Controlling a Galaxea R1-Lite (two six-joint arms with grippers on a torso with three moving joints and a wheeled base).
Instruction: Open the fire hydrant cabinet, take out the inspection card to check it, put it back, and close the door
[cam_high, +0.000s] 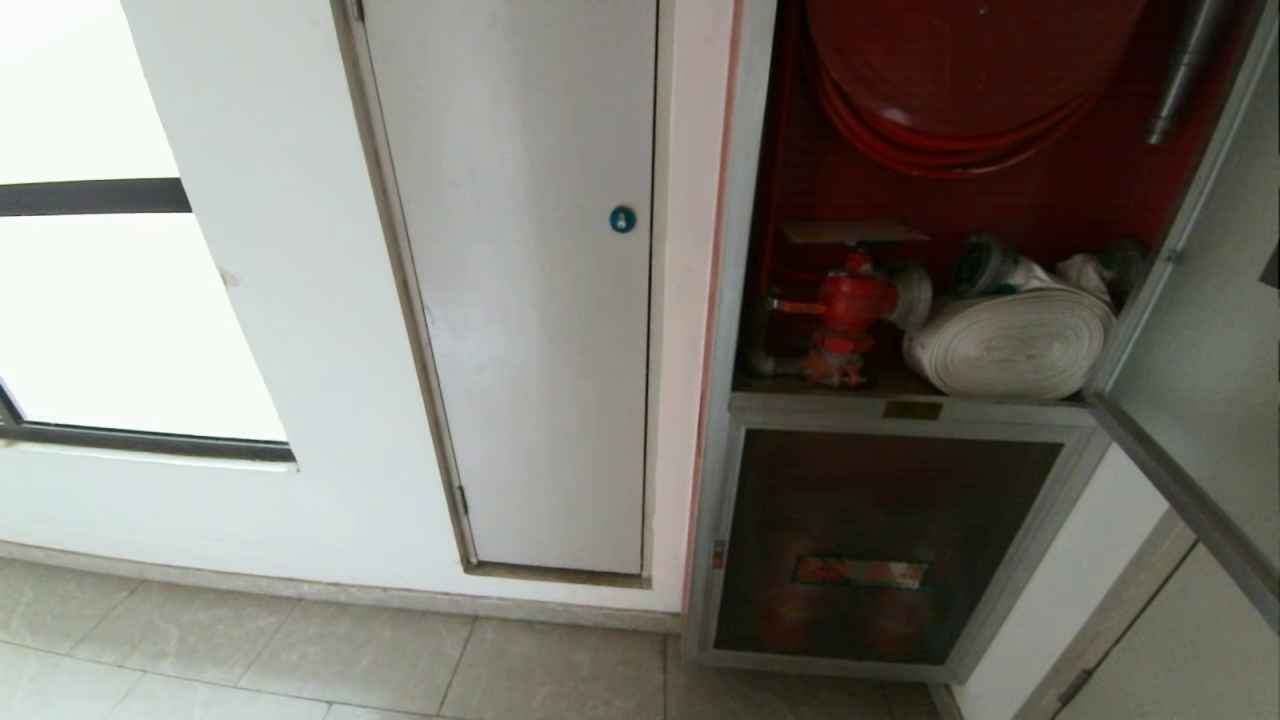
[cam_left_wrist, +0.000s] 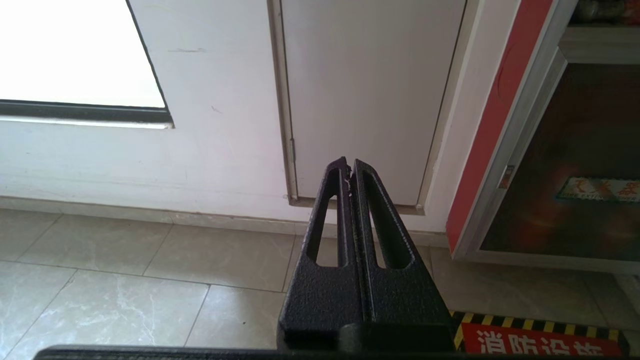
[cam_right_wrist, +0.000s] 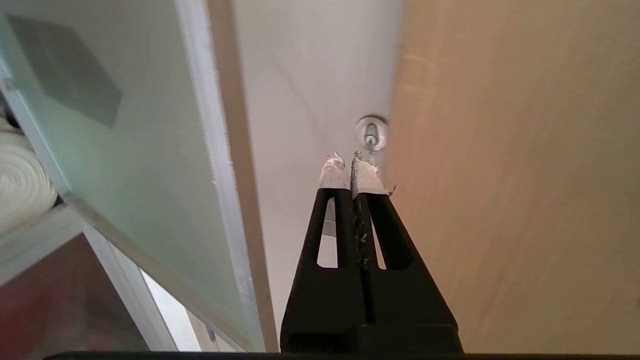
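**Red cabinet stands open, card in sight**

Red-lined, silver-framed fire hydrant cabinet (cam_high: 1000, 210) fills the upper right of the head view, its red hose reel (cam_high: 960, 70), red valve (cam_high: 850, 305) and white rolled hose (cam_high: 1010, 340) exposed. The frosted glass door with silver frame (cam_high: 1200, 400) hangs swung out at the right edge. The inspection card lies on top of the red valve.

The right gripper (cam_right_wrist: 353, 167), white-taped fingertips pressed together and holding nothing, points at a pale wall beside the door (cam_right_wrist: 150, 150), near a small round metal fitting (cam_right_wrist: 372, 132). The left gripper (cam_left_wrist: 348, 167), likewise shut and empty, sits low in its view over the grey floor tiles (cam_left_wrist: 125, 280).

Judging by this, fetching the card comes next. The right gripper should turn toward the cabinet, part its fingers before arriving, and pinch the sleeve's edge without brushing the door frame.
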